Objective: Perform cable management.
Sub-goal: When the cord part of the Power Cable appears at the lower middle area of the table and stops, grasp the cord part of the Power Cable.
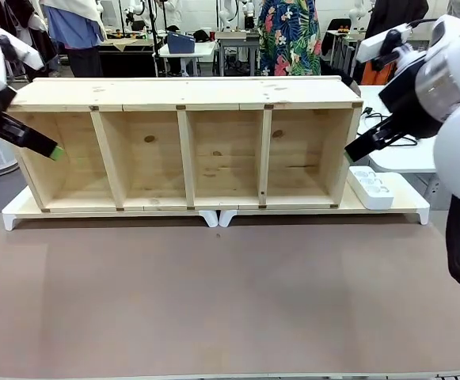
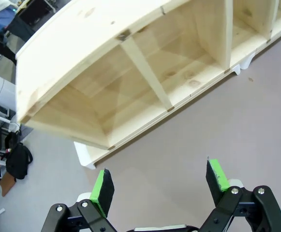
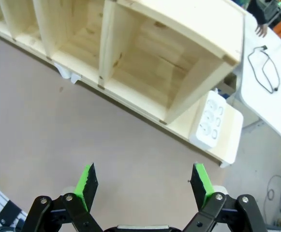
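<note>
A thin black cable (image 3: 267,72) lies in a loose loop on a white side table (image 3: 275,106), to the right of and beyond the wooden shelf (image 1: 186,93). My right gripper (image 3: 142,186) hovers open and empty above the brown tabletop, in front of the shelf's right end; in the front view it (image 1: 348,155) hangs beside the shelf's right wall. My left gripper (image 2: 159,186) is open and empty too, raised near the shelf's left end (image 1: 54,151).
The shelf has several open compartments and stands on white risers (image 1: 214,215). A white power strip (image 1: 370,188) lies on the riser right of the shelf. A person in a floral shirt (image 1: 289,36) stands behind. The brown table (image 1: 214,301) spreads in front.
</note>
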`<state>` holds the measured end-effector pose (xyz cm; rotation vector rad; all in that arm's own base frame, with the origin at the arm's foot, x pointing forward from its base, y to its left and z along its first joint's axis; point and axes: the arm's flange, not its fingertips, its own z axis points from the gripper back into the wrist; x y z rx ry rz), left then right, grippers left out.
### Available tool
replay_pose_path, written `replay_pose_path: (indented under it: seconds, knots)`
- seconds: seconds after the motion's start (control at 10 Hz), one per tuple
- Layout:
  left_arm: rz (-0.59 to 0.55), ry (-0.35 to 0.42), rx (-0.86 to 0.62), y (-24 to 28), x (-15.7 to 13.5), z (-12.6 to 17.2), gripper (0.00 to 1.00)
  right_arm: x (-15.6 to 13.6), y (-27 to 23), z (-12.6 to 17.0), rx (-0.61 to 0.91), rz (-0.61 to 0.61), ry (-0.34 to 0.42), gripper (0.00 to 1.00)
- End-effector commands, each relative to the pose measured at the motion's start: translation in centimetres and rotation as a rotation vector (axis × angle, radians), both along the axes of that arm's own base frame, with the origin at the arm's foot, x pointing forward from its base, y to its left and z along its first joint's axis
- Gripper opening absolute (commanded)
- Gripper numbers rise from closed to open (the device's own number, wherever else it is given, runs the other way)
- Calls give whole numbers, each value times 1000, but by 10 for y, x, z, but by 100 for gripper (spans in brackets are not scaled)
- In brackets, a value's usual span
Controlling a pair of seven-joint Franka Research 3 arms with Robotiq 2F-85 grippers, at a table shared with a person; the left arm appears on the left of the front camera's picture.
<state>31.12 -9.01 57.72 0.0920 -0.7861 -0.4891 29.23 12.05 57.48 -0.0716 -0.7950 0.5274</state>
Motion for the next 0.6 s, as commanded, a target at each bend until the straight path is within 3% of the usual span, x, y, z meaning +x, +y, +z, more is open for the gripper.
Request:
replay_pose_path:
  seconds: [0.0, 0.4, 0.5]
  knots:
    - [23, -32, 1, 46, -96, -97, 100, -47, -33, -47, 43, -58, -8, 100]
    - [53, -38, -46, 67, -112, -113, 100, -67, -60, -61, 121, -116, -12, 100]
    - [56, -21, -45, 35, -35, 30, 100, -63, -56, -64, 126, -100, 10, 100]
